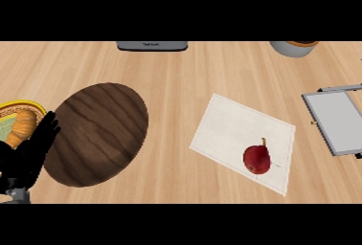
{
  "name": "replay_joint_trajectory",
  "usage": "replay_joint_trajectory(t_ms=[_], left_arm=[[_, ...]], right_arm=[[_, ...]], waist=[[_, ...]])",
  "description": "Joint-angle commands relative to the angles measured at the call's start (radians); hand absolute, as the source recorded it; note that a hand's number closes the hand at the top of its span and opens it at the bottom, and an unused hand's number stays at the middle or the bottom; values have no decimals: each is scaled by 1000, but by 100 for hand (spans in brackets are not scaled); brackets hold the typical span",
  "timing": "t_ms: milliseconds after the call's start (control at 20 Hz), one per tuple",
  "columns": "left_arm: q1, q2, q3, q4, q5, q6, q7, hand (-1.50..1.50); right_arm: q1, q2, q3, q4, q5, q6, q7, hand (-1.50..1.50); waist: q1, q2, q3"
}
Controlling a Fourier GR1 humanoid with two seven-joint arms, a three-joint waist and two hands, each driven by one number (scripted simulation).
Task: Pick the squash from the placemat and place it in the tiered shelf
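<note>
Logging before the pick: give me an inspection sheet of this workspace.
Surface: wooden counter.
Job's things: dark red, pear-shaped fruit lies on the white placemat, near its right edge; grey shelf at right edge.
Clutter: dark oval board; yellow plate with bread at left; grey device and a cup at top.
Hands: left hand open, resting at left edge, fingers up; right not in view.
Cables: nothing seen.
Surroundings: nothing seen.

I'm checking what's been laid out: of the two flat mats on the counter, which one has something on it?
The white rectangular placemat, right of centre: a dark red squash with a stem lies near its lower right corner. The dark wooden oval mat at left carries nothing.
</note>
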Motion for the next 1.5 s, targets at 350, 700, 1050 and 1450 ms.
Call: replay_joint_trajectory(t_ms=[350, 700, 1050, 1450], left_arm=[[18, 6, 24, 9, -1, -20, -25, 0], [10, -14, 11, -22, -19, 4, 1, 0], [54, -15, 16, -48, -15, 3, 14, 0], [55, 8, 63, 7, 7, -3, 13, 0]], right_arm=[[-15, 41, -47, -209, -166, -98, 51, -150], [14, 22, -25, -623, -208, 137, 135, -150], [25, 16, -59, -1021, -136, 465, 268, -150], [12, 82, -116, -1277, -145, 788, 219, -150]], waist=[[-6, 6, 8], [-23, -1, 7], [-46, -16, 5], [-97, -34, 1]])
